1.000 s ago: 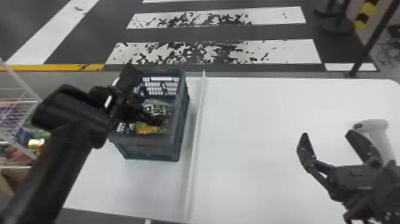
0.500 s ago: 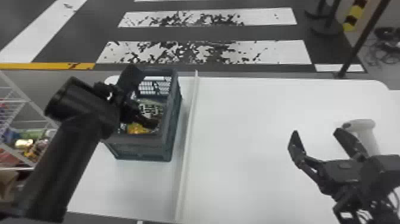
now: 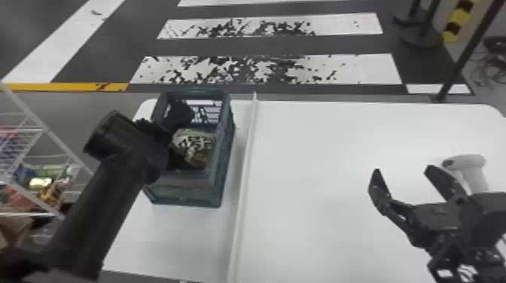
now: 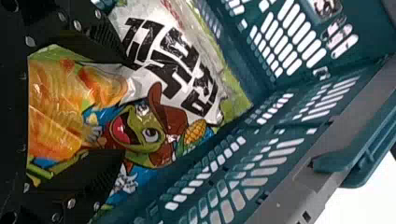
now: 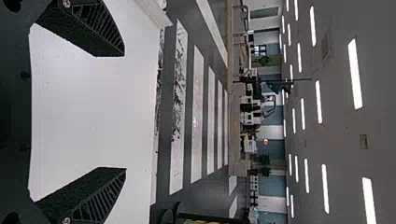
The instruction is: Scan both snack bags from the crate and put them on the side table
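Left gripper (image 3: pixel 184 137), black and two-fingered, has moved down into the crate since the last head frame; the right gripper (image 3: pixel 403 171), also black, has kept its place over the table. Left fingers are down inside the teal plastic crate with slotted walls (image 3: pixel 184 193), spread apart, with the orange part of a shiny snack bag (image 4: pixel 173 70) in the gap between them. Bag is in the crate: white with big black lettering, green edging, an orange food picture, and a green cartoon character in a brown hat beside a corn cob. Can't tell whether the lower orange part is a separate bag. Crate stands on the left section of the white table (image 3: pixel 320 225), beside a raised white strip (image 3: pixel 243 180) dividing the top. Right gripper's fingers are wide apart, nothing between them, above the larger section. White handheld scanner (image 3: pixel 467 162) is on that section, near the right gripper, toward the right side. Wire rack (image 3: pixel 22 130) with colourful packets (image 3: pixel 52 188) at far left. Black-and-white striped floor (image 3: pixel 233 71) beyond the table.
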